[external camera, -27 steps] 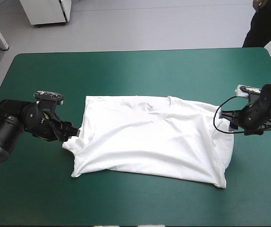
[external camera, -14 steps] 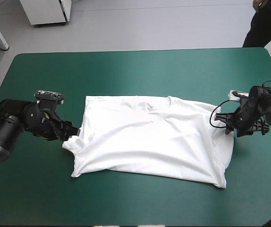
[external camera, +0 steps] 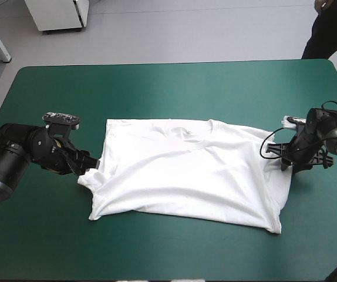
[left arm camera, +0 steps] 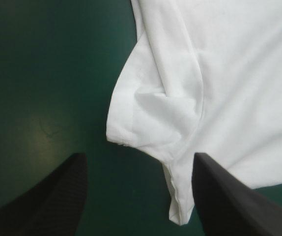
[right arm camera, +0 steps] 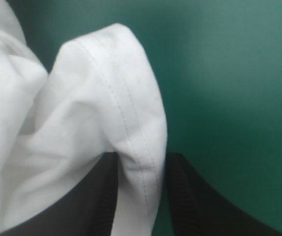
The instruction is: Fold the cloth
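Right fingers (right arm camera: 195, 206) swinging in — still closing around T-shirt (external camera: 186, 170) sleeve, contact hidden; left fingers (left arm camera: 47, 201) apart.

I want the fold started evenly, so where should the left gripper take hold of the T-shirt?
I'd pinch the sleeve of the T-shirt at its hem, coming from the left edge of the table. It juts out flat toward the open left gripper, lying ahead between its fingers.

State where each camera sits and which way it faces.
High view: above and behind the robot, looking down on the table; left tool and right tool show.
Left wrist view: above the open left tool, facing a T-shirt sleeve.
Right wrist view: above the right tool, still closing around a stitched hem.
Shared: all show the T-shirt.
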